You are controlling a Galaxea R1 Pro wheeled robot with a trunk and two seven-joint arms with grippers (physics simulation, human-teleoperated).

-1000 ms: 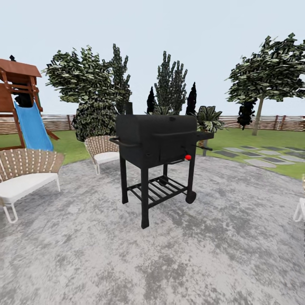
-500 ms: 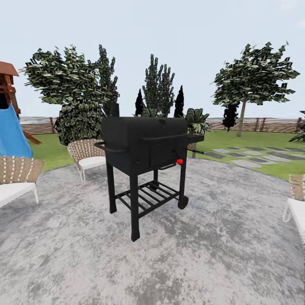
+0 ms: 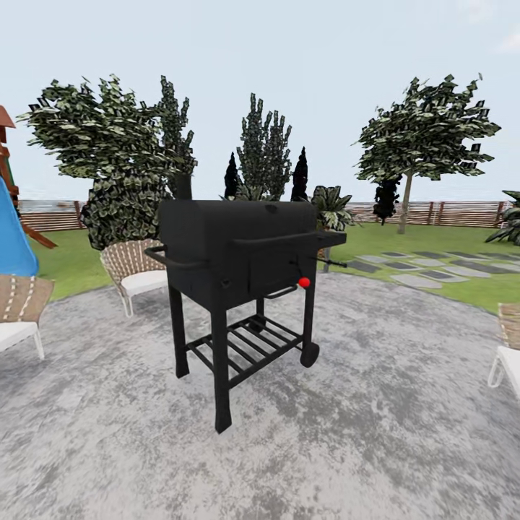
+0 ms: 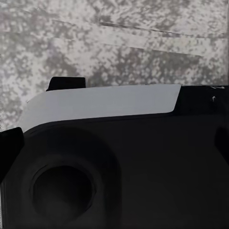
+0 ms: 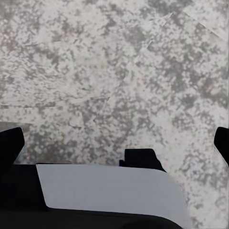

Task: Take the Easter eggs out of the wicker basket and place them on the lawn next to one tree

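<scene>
On the grey mottled patio [image 3: 375,433] a black barbecue grill [image 3: 242,271] stands centre — nearer the left edge of the head view than a second ago, since the camera has swung right. The blue slide [image 3: 9,235] has nearly slipped off that edge. Beyond lie the lawn [image 3: 440,242], the slatted fence [image 3: 448,213] and a slim-trunked tree [image 3: 422,141]. Both wrist views show patio and dark robot housing; whether either gripper is spread or closed, I cannot tell.
</scene>
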